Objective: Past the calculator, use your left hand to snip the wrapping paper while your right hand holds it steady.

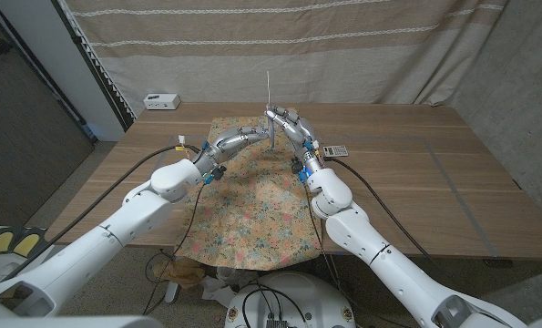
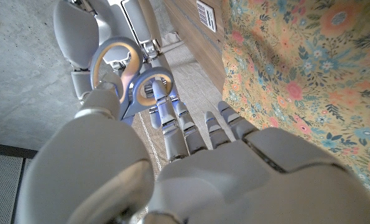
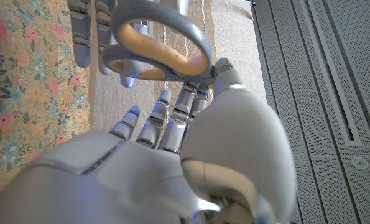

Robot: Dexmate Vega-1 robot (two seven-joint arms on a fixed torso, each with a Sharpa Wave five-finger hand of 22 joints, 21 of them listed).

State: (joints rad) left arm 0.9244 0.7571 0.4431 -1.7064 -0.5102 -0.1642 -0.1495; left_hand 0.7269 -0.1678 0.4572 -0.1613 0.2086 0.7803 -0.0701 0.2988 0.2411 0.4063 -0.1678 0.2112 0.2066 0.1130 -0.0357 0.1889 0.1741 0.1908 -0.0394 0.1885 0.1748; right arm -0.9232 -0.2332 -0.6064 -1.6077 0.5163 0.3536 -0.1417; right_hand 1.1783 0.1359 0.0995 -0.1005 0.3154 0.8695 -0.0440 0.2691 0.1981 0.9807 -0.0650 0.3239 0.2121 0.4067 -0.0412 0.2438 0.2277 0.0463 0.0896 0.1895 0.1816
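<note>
Both hands meet at the grey-handled scissors (image 1: 270, 123) above the floral wrapping paper (image 1: 252, 200); the left hand (image 1: 252, 137) and right hand (image 1: 284, 123) both have fingers on the handles, whose grip I cannot tell.

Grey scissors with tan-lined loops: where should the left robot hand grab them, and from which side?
Take the grey scissors by the handle loops, thumb in one and fingers in the other. They stand upright over the floral wrapping paper, blades up and loops low. Come from the robot's left, where the left robot hand is; the right robot hand is on the other side.
</note>
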